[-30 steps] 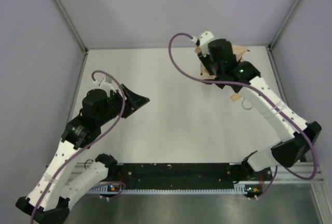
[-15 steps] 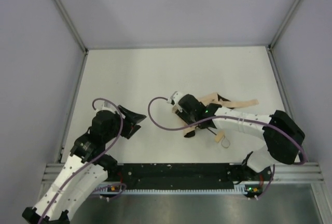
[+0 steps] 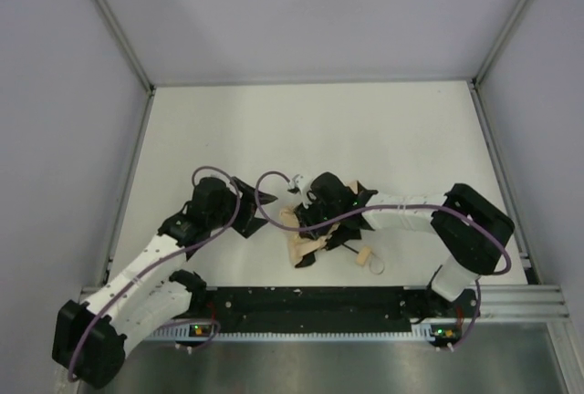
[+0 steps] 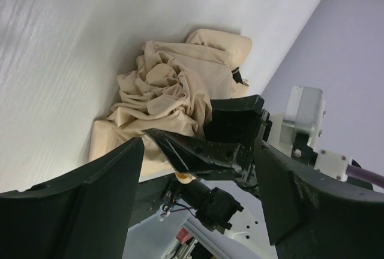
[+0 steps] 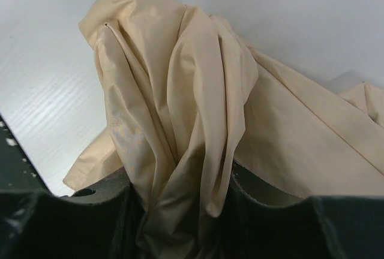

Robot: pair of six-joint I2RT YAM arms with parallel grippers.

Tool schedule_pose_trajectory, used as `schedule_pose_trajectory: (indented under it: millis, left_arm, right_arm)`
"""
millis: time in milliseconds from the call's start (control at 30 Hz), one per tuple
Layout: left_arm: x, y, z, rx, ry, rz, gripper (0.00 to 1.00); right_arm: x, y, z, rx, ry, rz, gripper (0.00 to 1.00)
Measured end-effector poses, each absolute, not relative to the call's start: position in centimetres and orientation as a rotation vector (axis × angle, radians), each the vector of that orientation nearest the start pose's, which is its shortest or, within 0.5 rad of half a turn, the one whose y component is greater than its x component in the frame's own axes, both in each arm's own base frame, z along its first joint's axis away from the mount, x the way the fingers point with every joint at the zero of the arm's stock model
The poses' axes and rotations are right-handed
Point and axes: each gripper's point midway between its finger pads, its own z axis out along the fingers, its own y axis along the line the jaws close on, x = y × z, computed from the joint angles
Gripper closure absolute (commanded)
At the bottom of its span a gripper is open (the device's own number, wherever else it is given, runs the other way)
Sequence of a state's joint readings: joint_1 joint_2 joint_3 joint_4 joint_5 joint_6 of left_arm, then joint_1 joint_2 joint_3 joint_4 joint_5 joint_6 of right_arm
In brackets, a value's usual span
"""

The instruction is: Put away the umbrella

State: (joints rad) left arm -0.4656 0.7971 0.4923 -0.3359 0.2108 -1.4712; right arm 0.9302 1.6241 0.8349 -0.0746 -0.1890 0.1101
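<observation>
1. Table (image 3: 365, 129): white top, enclosed by grey walls (image 3: 301, 11); a black base rail (image 3: 310, 303) runs along the near edge.
2. Umbrella (image 3: 301, 246): lies on the table near the front, about mid-width, just behind the base rail. The beige canopy (image 4: 174, 91) is crumpled into a loose heap, not rolled.
3. Long axis: runs roughly left to right. The canopy heap is at the left end; the tan handle (image 3: 362, 255) is at the right end, angled slightly toward the near edge. The loop strap (image 3: 376, 267) lies just beyond the handle.
4. Right gripper (image 3: 308, 222): clamped on a gathered fold of canopy, with the cloth bunched between both fingers in the right wrist view. From above, its wrist hides the umbrella's middle.
5. Left gripper (image 3: 258, 218): jaws spread wide, holding nothing, just left of the heap. In its own view the right gripper stands between it and the cloth.
6. Purple cable (image 3: 269, 178): loops above both wrists.
</observation>
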Motion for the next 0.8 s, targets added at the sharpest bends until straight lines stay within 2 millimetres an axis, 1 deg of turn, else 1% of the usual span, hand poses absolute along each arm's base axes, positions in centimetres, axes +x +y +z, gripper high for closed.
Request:
schedule_pose_trajectory:
  millis: [167,233,300,500,600,700,767,800]
  left_arm:
    - [21.5,-20.4,11.7,-1.112,2.369,-1.168,0.22]
    - [21.4,-20.5,10.9,-1.12,2.393,-1.16,0.23]
    - [21.2,-20.6,10.6,-1.12,2.402,-1.159,0.23]
    - [20.9,-21.4,10.9,-1.078,2.41,-1.191,0.24]
    - [20.3,-21.9,10.4,-1.059,2.438,-1.196,0.3]
    - [19.7,-21.8,10.3,-1.051,2.448,-1.192,0.33]
    - [19.4,-21.5,11.1,-1.034,2.421,-1.209,0.32]
    - [19.3,-21.4,11.9,-1.015,2.394,-1.234,0.29]
  right_arm:
    - [18.1,34.5,3.0,-1.071,2.28,0.916,1.0]
    - [17.8,35.0,2.9,-1.049,2.273,0.997,1.0]
    - [17.5,35.2,3.0,-1.031,2.266,1.053,1.0]
    - [16.7,35.7,3.1,-0.981,2.262,1.203,1.0]
    - [16.7,35.9,3.2,-0.949,2.269,1.251,1.0]
    - [17.1,35.7,3.3,-0.917,2.285,1.268,1.0]
    - [17.3,35.6,3.3,-0.901,2.306,1.261,1.0]
    - [17.5,35.5,3.4,-0.893,2.321,1.249,1.0]
